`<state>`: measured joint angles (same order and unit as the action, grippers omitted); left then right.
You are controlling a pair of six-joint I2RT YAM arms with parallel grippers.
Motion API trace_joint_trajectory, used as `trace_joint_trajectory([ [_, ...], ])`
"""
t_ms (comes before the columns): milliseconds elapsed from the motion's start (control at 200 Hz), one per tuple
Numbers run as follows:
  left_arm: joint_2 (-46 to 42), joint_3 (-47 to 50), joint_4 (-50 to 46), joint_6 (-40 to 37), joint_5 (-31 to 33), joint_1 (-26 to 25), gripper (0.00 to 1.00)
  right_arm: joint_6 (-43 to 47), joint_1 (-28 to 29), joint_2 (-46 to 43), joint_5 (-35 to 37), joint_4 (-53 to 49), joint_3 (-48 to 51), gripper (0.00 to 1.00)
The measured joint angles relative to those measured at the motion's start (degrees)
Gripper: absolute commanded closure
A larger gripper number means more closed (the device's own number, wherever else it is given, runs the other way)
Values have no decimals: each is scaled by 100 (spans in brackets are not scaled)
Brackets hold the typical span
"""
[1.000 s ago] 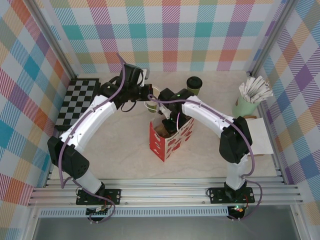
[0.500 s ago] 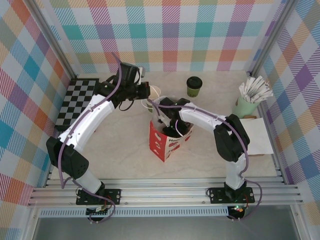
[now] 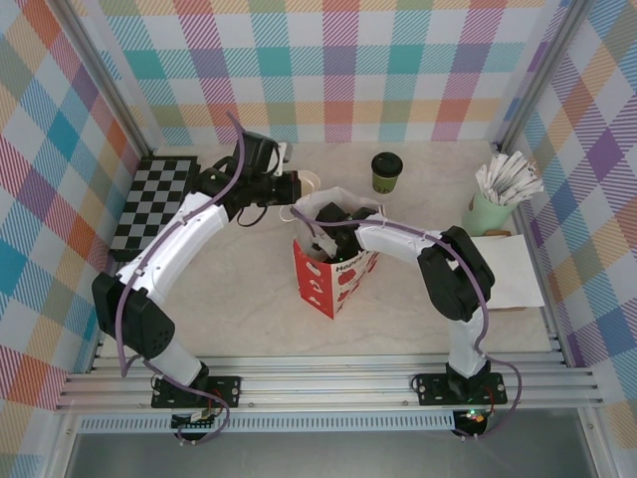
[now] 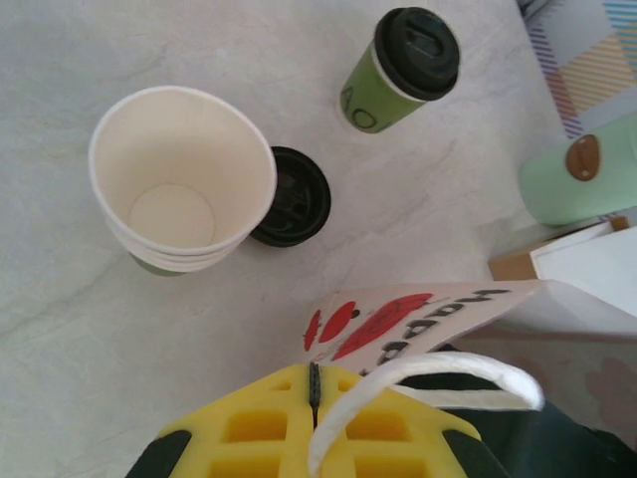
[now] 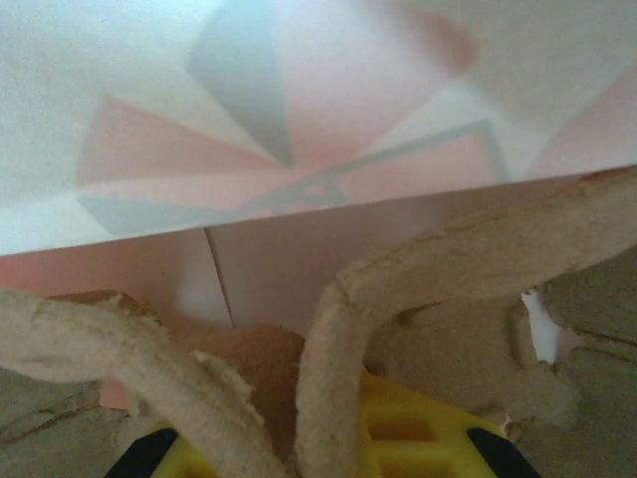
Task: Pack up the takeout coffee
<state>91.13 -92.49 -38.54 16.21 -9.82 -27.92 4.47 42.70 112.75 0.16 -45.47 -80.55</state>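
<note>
L end effector (image 4: 314, 386) clamped on white handle (image 4: 438, 370), likely holding paper bag (image 3: 333, 284) open | R end effector (image 3: 331, 239) inside bag among brown pulp (image 5: 448, 269), grip unreadable | takeout coffee (image 3: 386, 171) upright on counter (image 3: 249, 299) behind bag, unpacked

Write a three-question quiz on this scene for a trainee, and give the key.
1. Fill in: the loose lid beside the stack of open cups is coloured ___.
2. Which does the left end effector pinch? A: the loose lid. B: the white handle of the gift bag. C: a cup from the stack.
3. True or false: the takeout coffee already sits in the gift bag.
Key: 1 black; 2 B; 3 false, it stands on the table, outside the bag.
</note>
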Motion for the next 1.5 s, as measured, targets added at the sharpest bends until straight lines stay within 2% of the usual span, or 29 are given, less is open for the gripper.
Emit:
trace_joint_trajectory([
  [280, -343, -109, 256, -262, 46, 0, 100, 372, 0, 24, -2, -61, -20, 100],
  [595, -802, 92, 549, -103, -697, 0, 100, 420, 81, -308, 205, 433, 319, 100],
  [870, -977, 302, 396, -175, -1204, 96, 100, 450, 129, -24, 238, 841, 396, 100],
  [1130, -911, 229, 398, 142, -1338, 424, 100, 619, 129, 444, 87, 688, -177, 100],
  [1350, -857, 229, 422, 358, -1504, 706, 100, 721, 142, 623, -79, 518, -428, 93],
  [1500, -599, 55, 448, 374, -1698, 789, 100, 872, 168, 632, -90, 490, -459, 76],
])
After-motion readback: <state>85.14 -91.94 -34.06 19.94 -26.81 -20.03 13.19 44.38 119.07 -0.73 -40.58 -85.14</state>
